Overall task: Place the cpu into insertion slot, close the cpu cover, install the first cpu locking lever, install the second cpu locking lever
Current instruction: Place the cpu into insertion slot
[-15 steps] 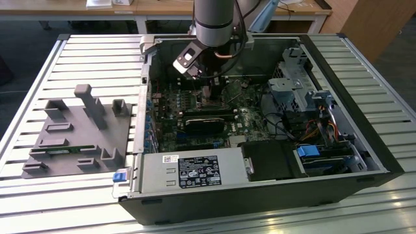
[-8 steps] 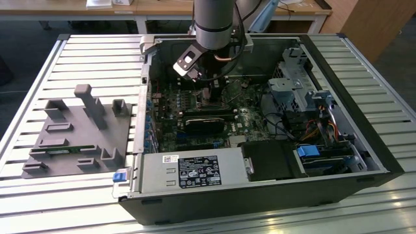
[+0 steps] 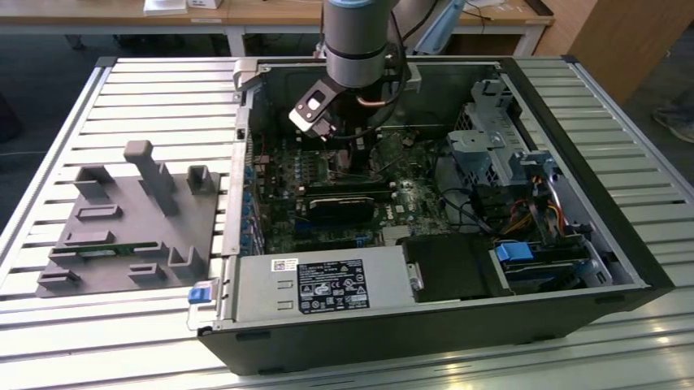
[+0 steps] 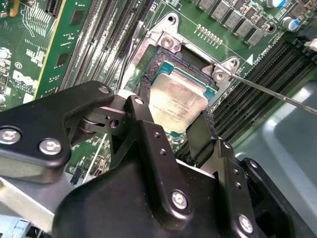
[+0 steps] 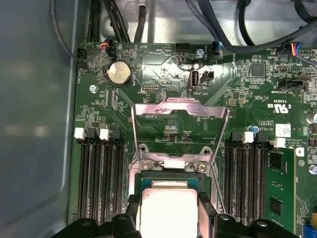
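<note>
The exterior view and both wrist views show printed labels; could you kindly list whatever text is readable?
White label on the silver power supply box: too small to read.
Green motherboard white lettering: too small to read.
Square silvery-grey cpu top markings: blurred, unreadable.

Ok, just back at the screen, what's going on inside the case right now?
The arm is reaching down into the open computer case. Its tool grips the cpu by two opposite edges, right at the insertion slot. I cannot tell whether the chip is fully seated. The cpu cover stands flipped open off the slot, so it is not yet closed.
</note>
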